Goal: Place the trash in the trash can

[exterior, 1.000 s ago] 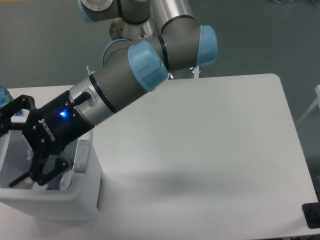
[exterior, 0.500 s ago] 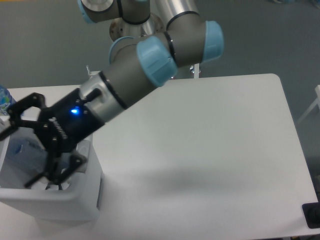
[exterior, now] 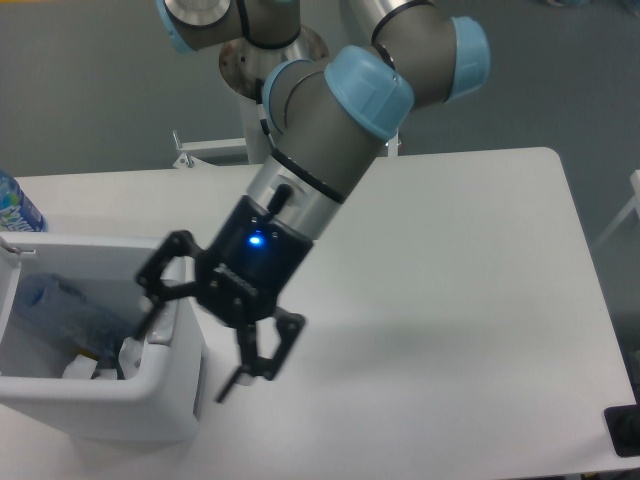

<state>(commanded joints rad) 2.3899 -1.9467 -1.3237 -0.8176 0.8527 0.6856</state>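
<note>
The white trash can (exterior: 100, 402) stands at the table's front left corner. Inside it lies the crushed clear plastic bottle (exterior: 58, 305), bluish, against the far left wall. White crumpled paper (exterior: 82, 369) shows at the bottom near the front wall. My gripper (exterior: 187, 358) is open and empty. It hangs over the can's right wall: one finger is above the rim, the other above the table right of the can.
A bottle with a blue printed label (exterior: 14, 205) stands behind the can at the far left edge. A small black object (exterior: 622, 431) sits at the table's front right corner. The arm's base (exterior: 262, 55) rises behind the table's far edge.
My gripper has come down a little over the trash can and swung right, past its right wall. It stays open and empty. The can's inside now shows.
</note>
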